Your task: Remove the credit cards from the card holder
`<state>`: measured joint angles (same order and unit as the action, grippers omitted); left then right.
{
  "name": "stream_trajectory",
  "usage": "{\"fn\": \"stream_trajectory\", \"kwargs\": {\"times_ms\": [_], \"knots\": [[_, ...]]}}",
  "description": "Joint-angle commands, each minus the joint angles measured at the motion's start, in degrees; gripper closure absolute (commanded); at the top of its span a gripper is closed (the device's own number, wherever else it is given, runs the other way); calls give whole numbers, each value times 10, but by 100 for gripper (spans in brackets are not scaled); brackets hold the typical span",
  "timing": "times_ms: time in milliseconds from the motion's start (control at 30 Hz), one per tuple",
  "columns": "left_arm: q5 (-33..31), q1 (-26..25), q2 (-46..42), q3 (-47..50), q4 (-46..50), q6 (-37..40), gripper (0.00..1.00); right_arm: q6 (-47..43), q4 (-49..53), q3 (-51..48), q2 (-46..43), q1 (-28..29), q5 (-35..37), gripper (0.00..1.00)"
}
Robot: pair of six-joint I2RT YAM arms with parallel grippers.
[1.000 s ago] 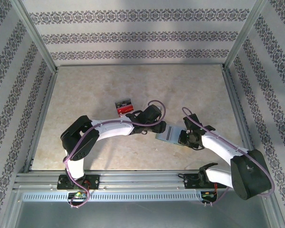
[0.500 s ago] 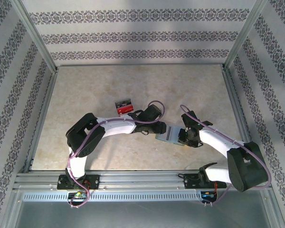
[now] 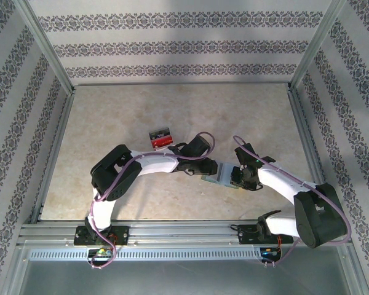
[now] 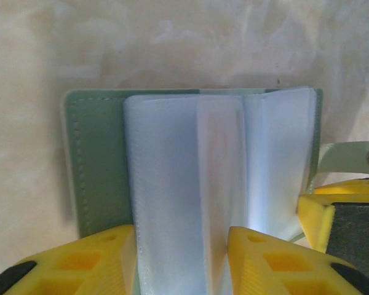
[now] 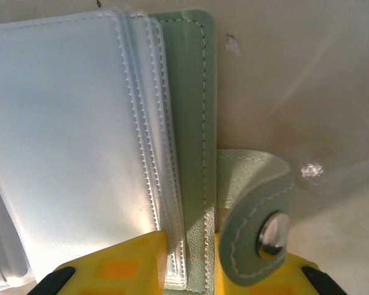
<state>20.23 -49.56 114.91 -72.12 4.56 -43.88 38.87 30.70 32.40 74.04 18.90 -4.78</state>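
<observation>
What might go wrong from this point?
The left gripper straddles the clear sleeves, so it may pinch only plastic and drag the card holder. The snap strap curls over a finger of the right gripper and might snag when that arm moves.

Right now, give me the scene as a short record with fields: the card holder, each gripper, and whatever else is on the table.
card holder: lying open on the table, clear sleeves fanned up, snap strap out to one side
left gripper: fingers either side of the clear sleeves; grip unclear
right gripper: closed on the cover's edge beside the strap
clear tray: red and black contents, farther back on the table, apart from the card holder
</observation>
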Motion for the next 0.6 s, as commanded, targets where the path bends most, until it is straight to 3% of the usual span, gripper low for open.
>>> {"fn": "stream_trajectory", "kwargs": {"times_ms": [0,333,433,567], "knots": [[38,-9,15,-18,-41,-9,65,6,-201,-28,46,19,-77,77],[82,-18,18,-40,-88,5,67,2,-196,-41,20,2,-82,77],[84,-24,22,-55,-84,15,58,-4,-185,-46,-1,-11,-82,76],[62,-26,21,-59,-58,25,60,-16,-198,-52,2,-35,-107,77]]}}
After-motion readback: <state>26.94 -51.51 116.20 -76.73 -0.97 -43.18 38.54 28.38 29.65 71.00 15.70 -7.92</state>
